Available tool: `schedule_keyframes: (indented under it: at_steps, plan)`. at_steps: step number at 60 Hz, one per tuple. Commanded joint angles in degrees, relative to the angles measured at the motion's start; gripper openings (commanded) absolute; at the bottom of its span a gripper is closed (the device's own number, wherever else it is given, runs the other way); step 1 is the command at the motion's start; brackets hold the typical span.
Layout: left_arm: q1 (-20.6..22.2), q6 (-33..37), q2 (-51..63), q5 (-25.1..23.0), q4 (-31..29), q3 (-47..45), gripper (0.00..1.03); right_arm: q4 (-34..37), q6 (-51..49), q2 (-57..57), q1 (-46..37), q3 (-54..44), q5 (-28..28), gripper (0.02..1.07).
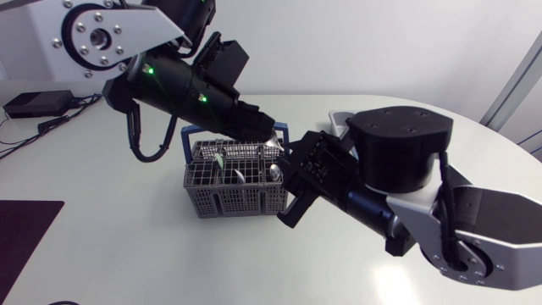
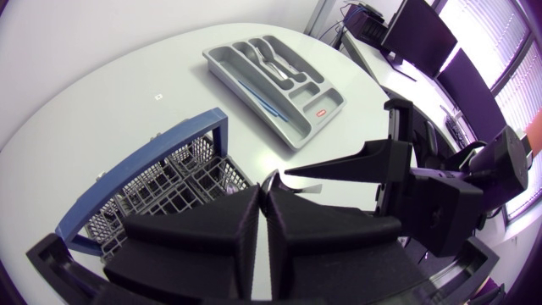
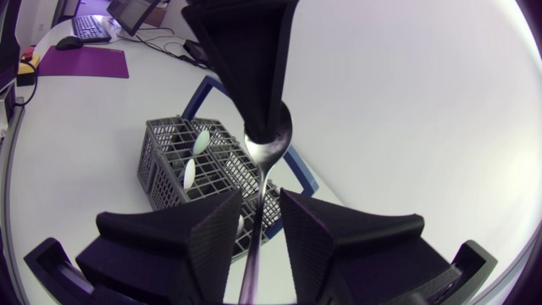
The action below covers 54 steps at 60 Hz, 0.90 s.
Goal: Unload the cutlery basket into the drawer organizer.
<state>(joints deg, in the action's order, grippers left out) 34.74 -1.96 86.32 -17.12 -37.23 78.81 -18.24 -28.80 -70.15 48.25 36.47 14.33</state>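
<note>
The grey cutlery basket [image 1: 233, 193] with a blue handle stands mid-table, several pieces still upright in it. Just above its right end my left gripper [image 1: 275, 135] points down. In the right wrist view it is shut on the bowl of a metal spoon [image 3: 269, 146], which hangs over the basket [image 3: 199, 165]. My right gripper [image 3: 261, 203] is open around the spoon's handle, a finger on each side with a gap to it. In the left wrist view the left gripper [image 2: 264, 193] has its fingers pressed together. The grey drawer organizer [image 2: 324, 103] lies beyond, holding some cutlery.
Pale pieces [image 3: 201, 142] stand, oval heads up, in the basket's compartments. A black box with cables [image 1: 38, 103] sits at the table's back left. A dark purple mat [image 1: 25, 229] lies at the front left. The right arm's bulky joint [image 1: 398, 157] is right of the basket.
</note>
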Motion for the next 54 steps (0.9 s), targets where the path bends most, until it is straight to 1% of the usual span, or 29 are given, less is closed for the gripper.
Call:
schedule_keyframes:
  at_steps: [1,5,16,24,27,42,54]
  plan:
    - [0.50,-1.12,1.04,-0.54,-0.03,-0.93,0.06,-0.22,-0.56,-0.60,-0.26,1.85,0.88,0.38]
    - [0.50,-1.12,1.04,-0.54,-0.03,-1.02,0.06,-0.13,-0.65,-0.95,-0.26,2.12,1.14,0.38]
    - [0.50,-1.12,0.86,-0.54,-0.03,-0.93,0.06,0.05,-0.65,-1.57,-0.26,2.03,1.14,0.22]
    - [0.41,-1.03,0.86,-0.54,0.06,-0.85,0.06,0.13,-0.47,-1.92,-0.26,1.76,1.14,0.20]
    - [0.41,-1.03,0.86,-0.54,0.14,-0.85,0.06,0.13,-0.47,-2.01,-0.26,1.68,1.14,0.14]
    - [0.41,-0.94,0.86,-0.54,0.41,-1.64,0.07,0.22,-0.47,-2.62,-0.26,1.59,1.14,0.09]
    - [0.06,-1.03,0.16,-0.54,0.58,-1.73,0.10,0.66,-0.56,-2.89,-0.17,1.68,1.05,0.09]
